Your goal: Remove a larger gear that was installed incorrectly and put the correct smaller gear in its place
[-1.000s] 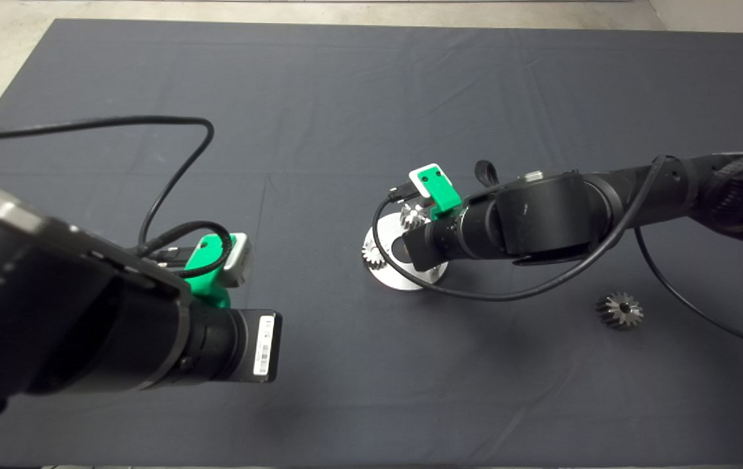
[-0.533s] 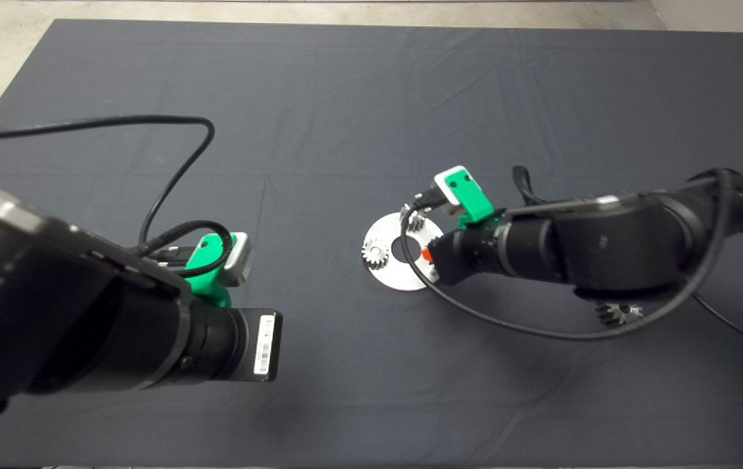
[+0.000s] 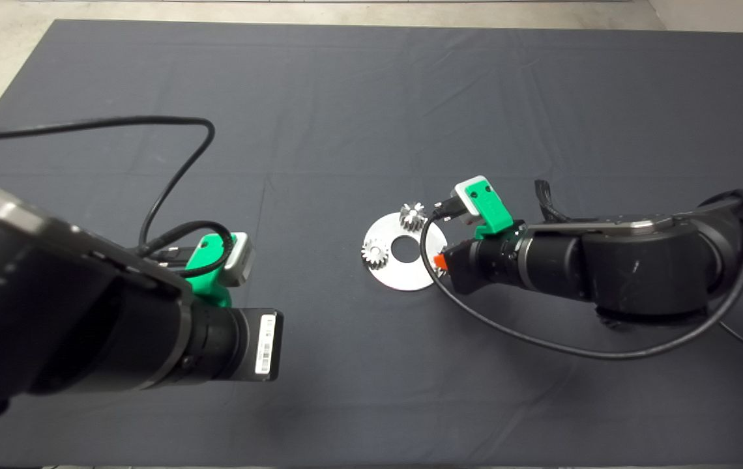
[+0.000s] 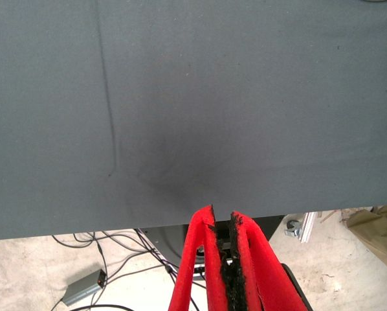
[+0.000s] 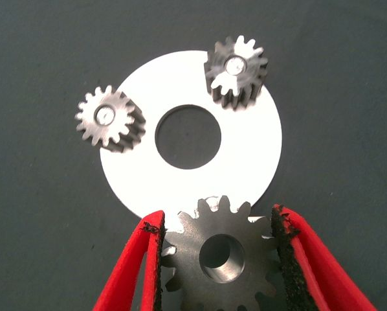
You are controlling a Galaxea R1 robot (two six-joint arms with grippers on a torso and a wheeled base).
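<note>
- The smaller gear (image 5: pixel 222 223): dark grey steel with an open central hole. It sits between the two red fingers of the right gripper (image 5: pixel 217 217), over the near edge of the round silver plate (image 5: pixel 245 162). Both black pads (image 5: pixel 156 259) press on its tooth tips, so the fingers are clamped on it.
- Whether the gear hangs free or touches the plate cannot be told.
- Two silvery gears (image 5: pixel 109 120) (image 5: pixel 235 65) remain pinned on the plate, either side of its central hole and apart from the held gear.
- The larger gear lies on the mat, mostly hidden under the right arm.
- Risk 1: the grip bears on tooth tips only. The gear may pivot or slip out, then drop onto the plate and jar the pinned gears.
- Risk 2: the black cable (image 3: pixel 433 277) of the right arm loops across the plate's rim. It may catch the rim and shift the plate on the mat (image 3: pixel 345 98).
- Risk 3: the larger gear lies mostly out of sight, so the right arm could come down on or against it.
- The left gripper (image 4: pixel 222 217) waits over the mat's near edge, its fingers pressed together on nothing.
- Writing: a white barcode sticker (image 3: pixel 266 344) on the left arm, its characters too small to read. No brand name is legible.
</note>
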